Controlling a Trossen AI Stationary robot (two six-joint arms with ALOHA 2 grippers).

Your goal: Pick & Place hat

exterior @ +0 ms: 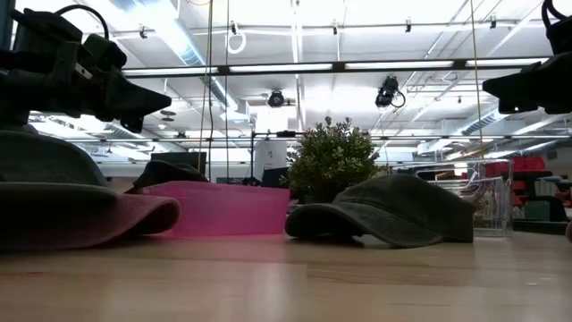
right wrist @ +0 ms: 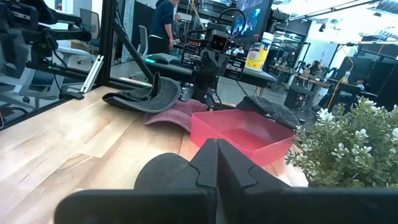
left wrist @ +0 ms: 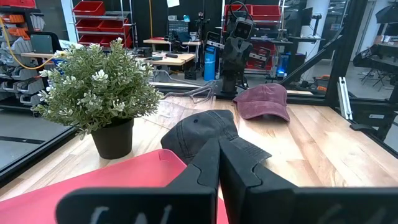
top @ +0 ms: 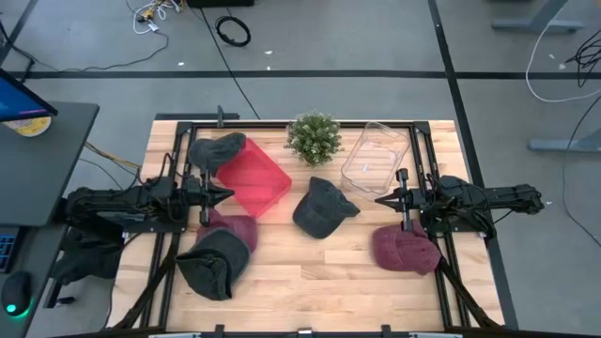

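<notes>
Left gripper (top: pixel 223 195) was closed, empty, above the pink bin's (top: pixel 254 178) left edge. Right gripper (top: pixel 382 200) closed, empty, right of the dark hat (top: pixel 322 208) at table (top: pixel 319 272) centre. Maroon hat (top: pixel 406 250) near right. Plant (top: pixel 314 137) far centre.

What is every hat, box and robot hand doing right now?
Left gripper: shut, empty.
Right gripper: shut, empty.
Pink bin: open, a dark hat on its rim.
Clear bin: empty.
Middle dark hat: lying on the table.
Red hat: lying on the table.
</notes>
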